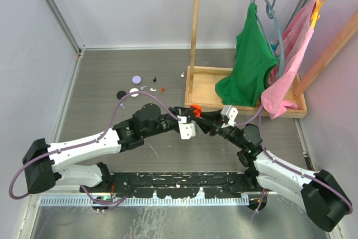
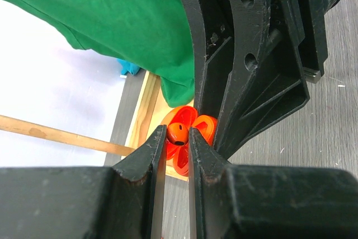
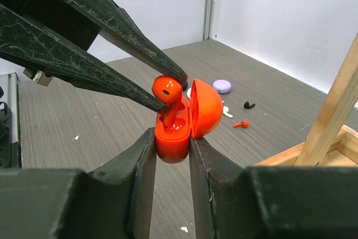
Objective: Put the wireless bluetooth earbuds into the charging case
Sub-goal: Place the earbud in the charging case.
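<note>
Risk of jam or pop-out if released off-axis: glossy red stemmed earbud pinched in left gripper, open red plastic clamshell charging case clamped in right gripper.

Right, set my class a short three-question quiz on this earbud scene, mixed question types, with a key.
1. True or false: the right gripper is shut on the red charging case, whose lid stands open.
2. What does the left gripper hold? A) nothing B) the red earbud C) a black earbud
3. Fill in: a second red earbud lies loose on the ____.

Key: 1 true; 2 B; 3 table.
</note>
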`<state>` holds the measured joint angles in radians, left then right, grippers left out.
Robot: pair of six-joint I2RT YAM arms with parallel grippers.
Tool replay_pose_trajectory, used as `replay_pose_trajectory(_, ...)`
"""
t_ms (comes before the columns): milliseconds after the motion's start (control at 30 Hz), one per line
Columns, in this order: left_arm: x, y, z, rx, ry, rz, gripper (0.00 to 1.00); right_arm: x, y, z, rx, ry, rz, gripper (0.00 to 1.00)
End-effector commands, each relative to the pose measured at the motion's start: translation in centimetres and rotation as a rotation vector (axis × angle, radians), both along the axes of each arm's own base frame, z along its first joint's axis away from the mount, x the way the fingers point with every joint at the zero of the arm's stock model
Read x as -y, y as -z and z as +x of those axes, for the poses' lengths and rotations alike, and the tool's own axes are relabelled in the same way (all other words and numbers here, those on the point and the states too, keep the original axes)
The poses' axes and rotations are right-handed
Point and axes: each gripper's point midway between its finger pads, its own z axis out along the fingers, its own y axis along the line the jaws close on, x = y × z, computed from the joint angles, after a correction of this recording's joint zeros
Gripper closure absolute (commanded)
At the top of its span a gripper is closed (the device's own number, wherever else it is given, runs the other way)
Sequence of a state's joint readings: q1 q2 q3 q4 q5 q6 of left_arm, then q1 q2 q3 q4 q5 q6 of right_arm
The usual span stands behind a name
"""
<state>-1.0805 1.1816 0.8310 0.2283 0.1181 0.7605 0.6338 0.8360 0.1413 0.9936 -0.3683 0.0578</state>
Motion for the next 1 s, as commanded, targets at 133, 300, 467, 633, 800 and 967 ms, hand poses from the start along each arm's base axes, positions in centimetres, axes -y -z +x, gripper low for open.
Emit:
replay_pose_trajectory(133, 0.1, 0.6, 0.3, -0.026, -0.036, 0.046, 0.81, 0.4, -2.8, -0.3, 0.091, 0.012, 0.068, 0.96)
replay_pose_trajectory(300, -0.3, 1.0, 0.4, -0.039, -0.059, 0.057, 0.81, 0.7, -2.8, 0.0, 0.088, 0.037, 0.076, 0.96)
replay_pose_trajectory(467, -0.5, 1.1, 0.8, -0.066, -0.098, 0.061, 0.81, 0.8, -2.7, 0.1, 0.086, 0.044, 0.077, 0.96)
replay_pose_trajectory(633, -0.6, 1.6, 1.2, -0.106, -0.153, 0.078, 0.82, 0.9, -2.4, 0.2, 0.080, 0.051, 0.075, 0.96)
replay_pose_trajectory(800, 0.1, 1.9, 0.6, -0.113, -0.155, 0.103, 0.81, 0.8, -2.3, 0.3, 0.075, 0.050, 0.073, 0.96)
replay_pose_trajectory(967, 0.5, 2.3, 1.0, -0.113, -0.185, 0.158, 0.81, 0.7, -2.1, 0.3, 0.073, 0.043, 0.068, 0.96)
